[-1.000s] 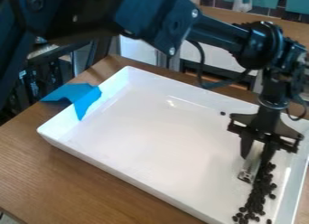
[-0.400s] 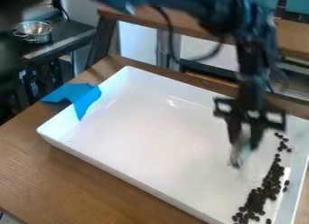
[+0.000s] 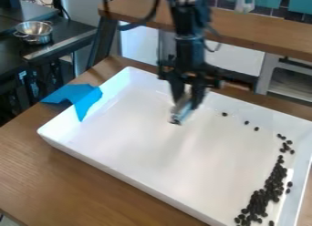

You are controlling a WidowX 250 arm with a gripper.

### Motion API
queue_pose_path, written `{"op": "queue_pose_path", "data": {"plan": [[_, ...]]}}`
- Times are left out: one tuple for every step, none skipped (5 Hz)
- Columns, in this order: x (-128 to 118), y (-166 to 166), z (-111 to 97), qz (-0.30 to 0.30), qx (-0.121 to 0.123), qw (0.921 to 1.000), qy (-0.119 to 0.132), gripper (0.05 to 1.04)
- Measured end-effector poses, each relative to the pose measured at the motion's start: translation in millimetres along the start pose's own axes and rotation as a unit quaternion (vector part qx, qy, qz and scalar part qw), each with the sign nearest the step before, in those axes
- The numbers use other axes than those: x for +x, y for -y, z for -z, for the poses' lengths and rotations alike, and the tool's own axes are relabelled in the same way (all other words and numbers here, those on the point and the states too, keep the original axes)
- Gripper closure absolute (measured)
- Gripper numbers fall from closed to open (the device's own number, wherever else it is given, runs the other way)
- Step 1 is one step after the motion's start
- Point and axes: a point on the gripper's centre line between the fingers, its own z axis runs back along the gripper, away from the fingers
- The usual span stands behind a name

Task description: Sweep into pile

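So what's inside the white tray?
Dark beans: most lie along the tray's right side, with a few loose ones near the far wall. The gripper and its tool hide part of the far wall and floor behind them.

Black arm near vertical, gripper downward, 2 fingers in a closed grip

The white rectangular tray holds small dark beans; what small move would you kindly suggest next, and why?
Probably set the slim pale tool held by the black two-finger gripper behind the three stray beans and push them toward the long dark band of beans, since they lie apart from it.
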Motion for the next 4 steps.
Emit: {"op": "queue_pose_path", "data": {"plan": [[1,-45,9,0.002,0.023,0.9996,0.016,0.714],[6,-97,18,-0.009,0.063,0.9971,0.042,0.714],[-2,-122,32,0.009,0.066,0.9971,0.038,0.714],[-17,-129,49,0.024,0.077,0.9962,0.034,0.714]]}}
